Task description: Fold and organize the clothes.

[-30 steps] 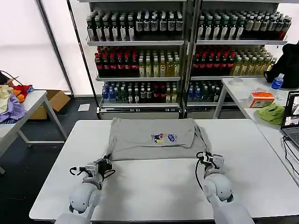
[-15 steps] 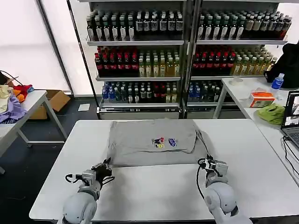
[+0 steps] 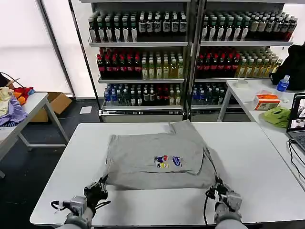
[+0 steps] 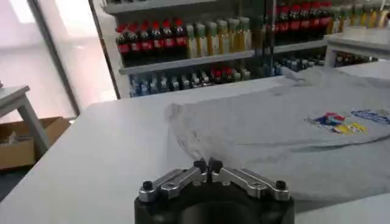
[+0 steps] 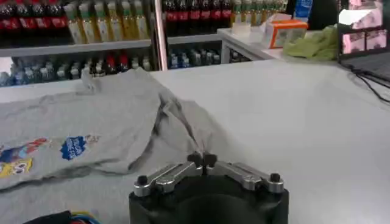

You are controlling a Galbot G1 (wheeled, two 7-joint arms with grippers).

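— While both arms sit at the table's (image 3: pixel 267 162) near edge, where is the shirt (image 3: pixel 152 157)?
— Spread across the middle, print (image 3: pixel 167 161) up, its near hem between the two grippers. A rumpled fold trails off its right side.
— And the pincers?
— Left gripper (image 3: pixel 97 190) is at the shirt's near left corner, fingertips pressed together on the hem. Right gripper (image 3: pixel 220 190) is at the near right corner, fingertips together too, gripping the cloth there.
— What's around?
— Drink shelves (image 3: pixel 190 57) behind. A side table to the right holds a green cloth (image 3: pixel 277 116), orange box (image 3: pixel 267 101), bottle (image 3: pixel 282 84) and laptop (image 3: pixel 298 126). Garments (image 3: pixel 12 102) lie on the left table.
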